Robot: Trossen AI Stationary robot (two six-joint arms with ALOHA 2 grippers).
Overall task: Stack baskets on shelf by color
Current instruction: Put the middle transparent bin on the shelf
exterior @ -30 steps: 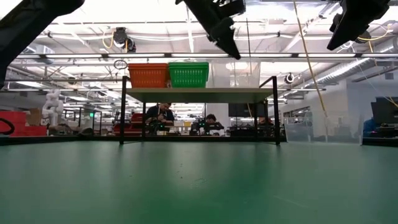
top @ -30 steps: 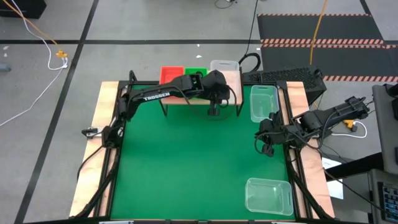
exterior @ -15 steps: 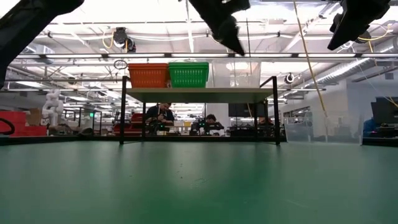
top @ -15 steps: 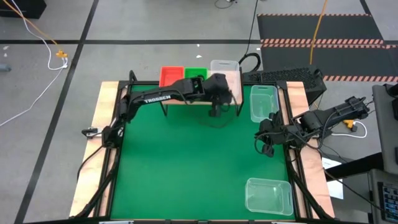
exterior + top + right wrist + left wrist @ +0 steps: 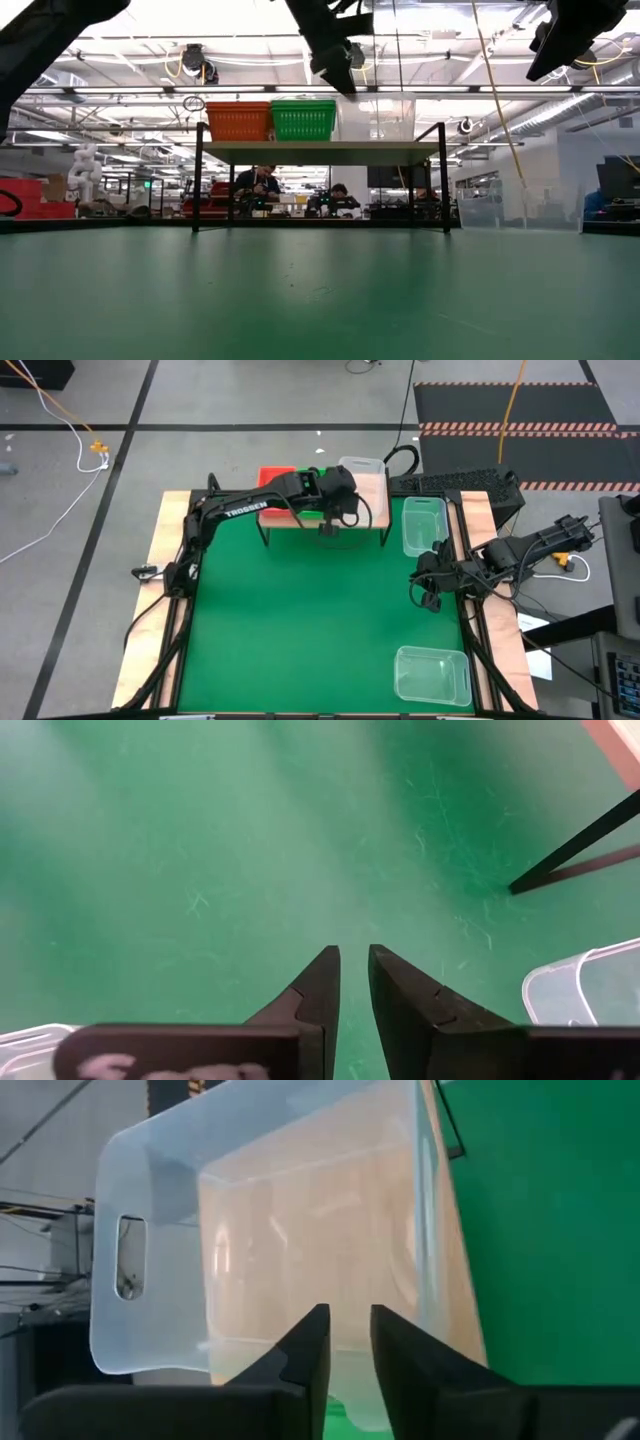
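Green mat covers my worktop in the high view; the shelf stands at the far edge, carrying a red basket and a clear basket, with my left gripper over its front edge. Two more clear baskets lie on the mat along the right side, my right gripper between them.

Low view: red basket, green basket and clear basket sit side by side on the shelf.

Left wrist view: jaws slightly apart, empty, over the clear basket.

Right wrist view: jaws slightly apart above bare mat, holding nothing.
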